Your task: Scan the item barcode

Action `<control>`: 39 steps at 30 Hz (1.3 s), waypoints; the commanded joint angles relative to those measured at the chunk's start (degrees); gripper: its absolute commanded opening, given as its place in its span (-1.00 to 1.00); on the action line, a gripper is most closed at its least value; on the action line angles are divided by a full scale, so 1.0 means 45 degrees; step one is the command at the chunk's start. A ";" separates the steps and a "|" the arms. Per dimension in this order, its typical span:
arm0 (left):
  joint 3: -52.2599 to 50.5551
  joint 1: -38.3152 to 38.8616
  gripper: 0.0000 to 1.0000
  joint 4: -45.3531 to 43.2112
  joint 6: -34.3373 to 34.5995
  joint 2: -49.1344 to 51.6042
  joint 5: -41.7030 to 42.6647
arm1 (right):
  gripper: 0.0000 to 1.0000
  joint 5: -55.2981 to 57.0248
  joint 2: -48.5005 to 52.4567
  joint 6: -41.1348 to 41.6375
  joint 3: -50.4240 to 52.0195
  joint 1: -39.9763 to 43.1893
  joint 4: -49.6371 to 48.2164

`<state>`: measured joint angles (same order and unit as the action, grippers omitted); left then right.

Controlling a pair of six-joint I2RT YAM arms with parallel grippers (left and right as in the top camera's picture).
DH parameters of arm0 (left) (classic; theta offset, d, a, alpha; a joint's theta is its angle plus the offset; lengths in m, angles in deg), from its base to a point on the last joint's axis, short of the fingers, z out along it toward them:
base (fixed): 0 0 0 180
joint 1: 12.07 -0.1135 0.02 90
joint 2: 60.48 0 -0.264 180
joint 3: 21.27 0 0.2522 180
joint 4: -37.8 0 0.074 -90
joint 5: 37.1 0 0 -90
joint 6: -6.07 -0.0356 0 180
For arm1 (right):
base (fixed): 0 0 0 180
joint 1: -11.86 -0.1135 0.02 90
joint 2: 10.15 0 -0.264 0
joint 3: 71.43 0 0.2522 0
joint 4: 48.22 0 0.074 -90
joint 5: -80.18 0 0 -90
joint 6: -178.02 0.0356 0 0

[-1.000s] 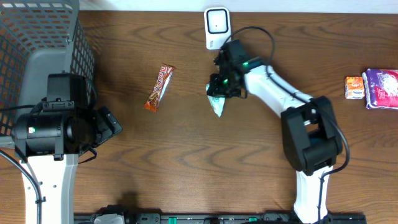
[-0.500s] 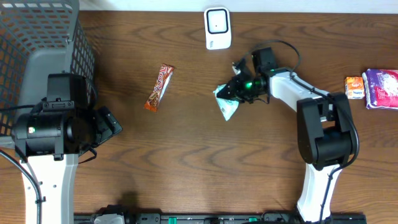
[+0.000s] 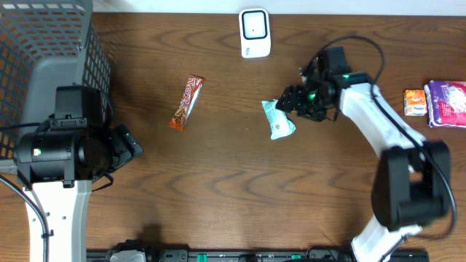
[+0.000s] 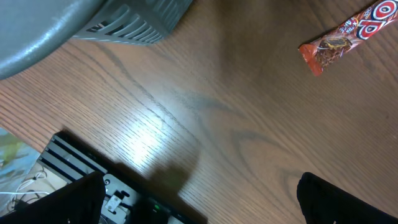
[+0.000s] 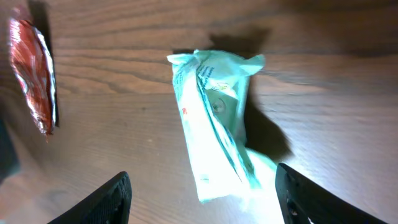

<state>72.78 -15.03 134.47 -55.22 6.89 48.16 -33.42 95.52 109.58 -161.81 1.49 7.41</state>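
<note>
- The white scanner [image 3: 255, 33] stands at the far edge of the wooden counter [image 3: 218, 189], and every place below is given from it.
- The pale green packet [image 3: 278, 120] lies flat on the counter, nearer the robot than the scanner and a little to its right. One crimped end points back toward the scanner.
- The right gripper [image 3: 293, 100] hangs just beside the packet, on the side away from the scanner's left. In the right wrist view its fingers [image 5: 109, 199] stand wide apart on either side of the packet [image 5: 214, 124]. They do not press it, so the gripper has hold of nothing.
- Whether a barcode faces up on the packet cannot be told.
- A red and orange candy bar [image 3: 187, 102] lies to the scanner's left and nearer the robot, well apart from the packet.
- A grey mesh basket [image 3: 87, 44] sits far to the scanner's left.
- The left gripper [image 3: 129, 148] is far left of the scanner, near the basket. Its jaws are spread fully and empty, with bare wood between its fingers [image 4: 68, 199].
- Far to the scanner's right, at the counter's edge, a small orange pack [image 3: 415, 102] lies touching a purple bag [image 3: 448, 103].
</note>
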 commanded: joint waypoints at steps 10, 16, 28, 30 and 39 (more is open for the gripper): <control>0.0000 -0.0068 0.96 0.0049 0.0121 -0.0010 -0.0194 | -0.49 0.3546 -0.1302 0.0408 0.0049 -0.1457 0.0214; 0.0000 -0.0068 0.96 0.0049 0.0121 -0.0010 -0.0199 | -0.93 0.4823 -0.1209 0.1307 0.0058 -0.1987 -0.0049; 0.0000 -0.0068 0.97 0.0049 0.0121 -0.0010 -0.0194 | -0.97 0.5163 0.0578 0.1923 0.0078 -0.2506 -0.1200; 0.0000 -0.0068 0.96 0.0049 0.0121 -0.0010 -0.0194 | -0.98 0.5163 0.1078 0.1923 0.0078 -0.2555 -0.1462; 0.0000 -0.0068 0.96 0.0049 0.0121 -0.0010 -0.0194 | -0.98 0.5124 0.2739 0.1972 0.0073 -0.2516 -0.2103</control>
<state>72.78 -15.03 134.47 -55.22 6.89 48.16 -10.45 104.59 117.58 -162.01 -9.62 -2.40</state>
